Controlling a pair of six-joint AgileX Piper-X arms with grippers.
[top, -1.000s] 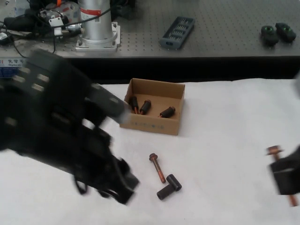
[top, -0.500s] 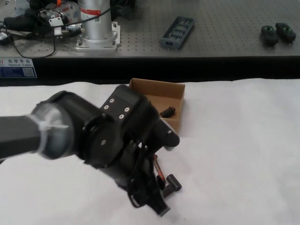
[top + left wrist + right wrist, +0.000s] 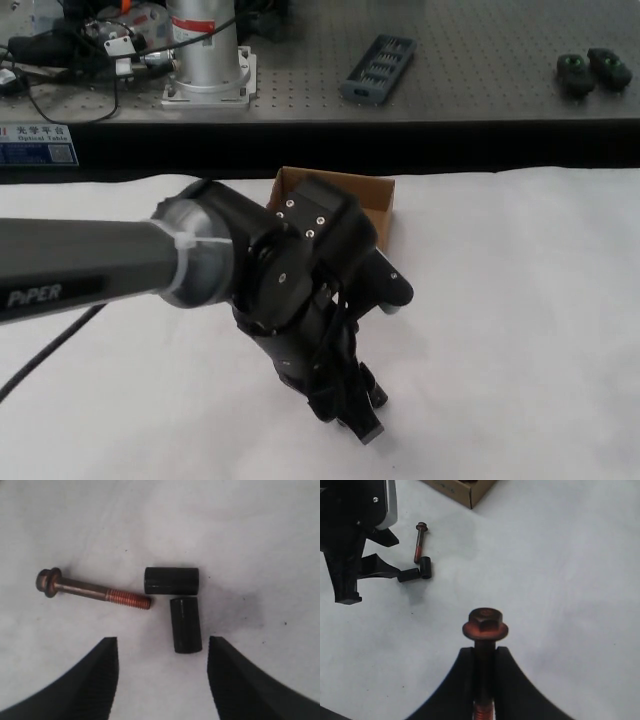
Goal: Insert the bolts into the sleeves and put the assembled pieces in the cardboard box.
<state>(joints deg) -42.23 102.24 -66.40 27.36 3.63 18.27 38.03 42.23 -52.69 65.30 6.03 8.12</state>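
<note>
Left fingers (image 3: 92, 685) now over sleeves (image 3: 171, 580); bolt (image 3: 485, 629) between right fingers (image 3: 452, 690)

Copper-coloured flanged bolt (image 3: 92, 588) lies flat on the white sheet (image 3: 520, 300), threaded tip beside a black cylindrical sleeve (image 3: 171, 580). Another sleeve (image 3: 185, 624) lies crosswise just beside it. A second bolt (image 3: 485, 630) stands head-up in the right gripper (image 3: 484, 656). The brown cardboard box (image 3: 345, 188) sits near the sheet's far edge.

The bolt (image 3: 92, 589) is dull coppery metal, the sleeves (image 3: 171, 580) matt black.

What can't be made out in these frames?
1. High view: the left arm covers most of the cardboard box; its contents are hidden.
2. Right wrist view: the frame edge cuts off the box, and the held bolt past the right gripper.
</note>
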